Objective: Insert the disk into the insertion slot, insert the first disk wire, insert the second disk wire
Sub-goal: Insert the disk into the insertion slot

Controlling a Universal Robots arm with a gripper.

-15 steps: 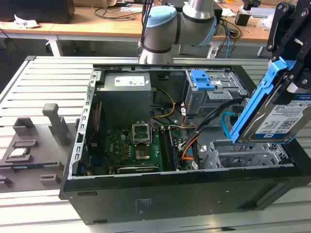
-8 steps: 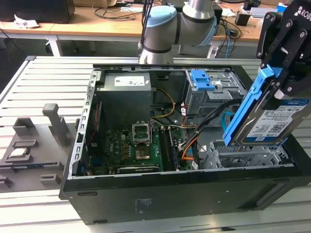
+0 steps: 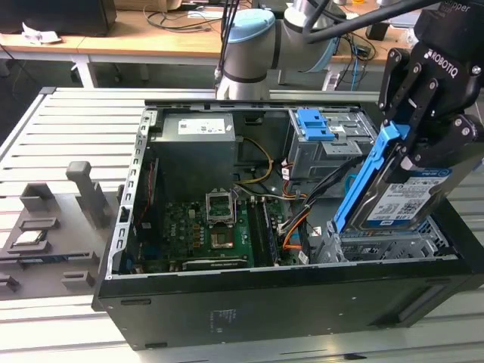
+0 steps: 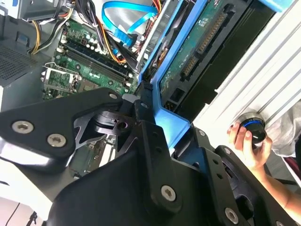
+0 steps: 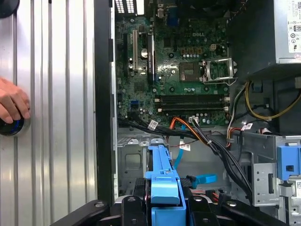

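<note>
One disk (image 3: pixel 408 198), tilted, hangs just above the single insertion slot (image 3: pixel 393 246), its blue carrier clamped between the fingers of the gripper (image 3: pixel 418 147). One second disk wire (image 5: pixel 203 179) lies inside the case (image 5: pixel 103 94), its plug hard to make out. One hand (image 5: pixel 11 106), cut off at the frame edge, rests on a knob (image 5: pixel 10 126).

Bright, even light w/ glare on slatted table (image 4: pixel 277 70), case (image 3: pixel 249 310) interior shadowed.

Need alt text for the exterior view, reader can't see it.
The gripper holds the disk tilted steeply above the insertion slot at the exterior view's right end of an open computer case. The disk is not yet in the slot; the motherboard lies exposed toward the exterior view's left.
</note>
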